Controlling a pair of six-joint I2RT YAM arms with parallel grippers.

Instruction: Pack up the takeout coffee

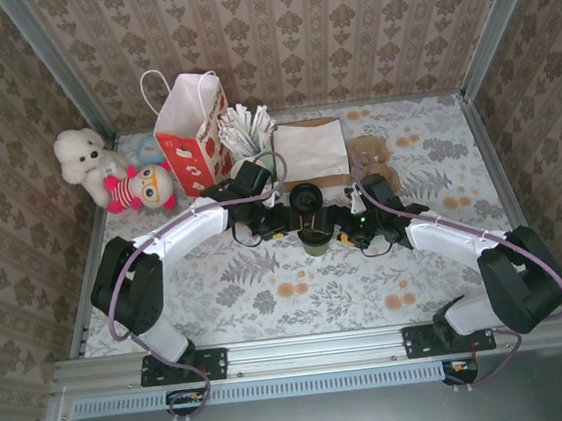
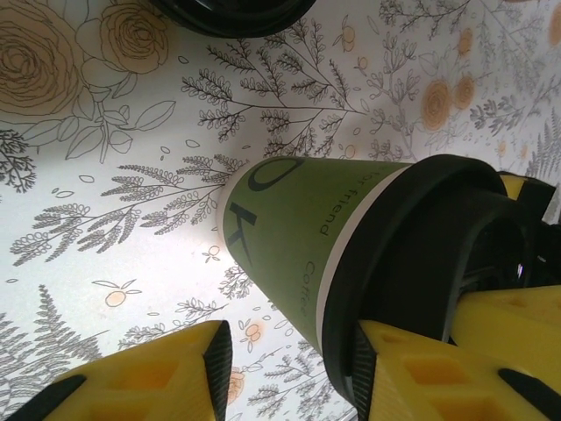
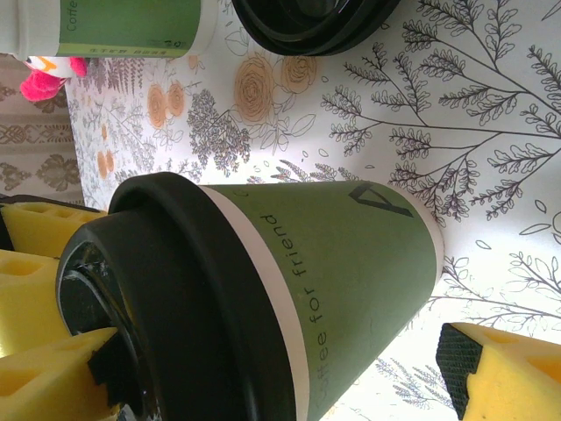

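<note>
Standing cup: takeout coffee [image 1: 314, 235] upright, nearer than the red paper bag [image 1: 192, 131] and to its right.
Left gripper [image 2: 294, 375]: fingers part open, cup between them.
Right gripper [image 3: 272, 351]: fingers wide, straddling the cup, equally near.

The takeout coffee [image 1: 314, 239] stands between left hand [image 1: 284, 222] and right hand [image 1: 348, 229].
</note>
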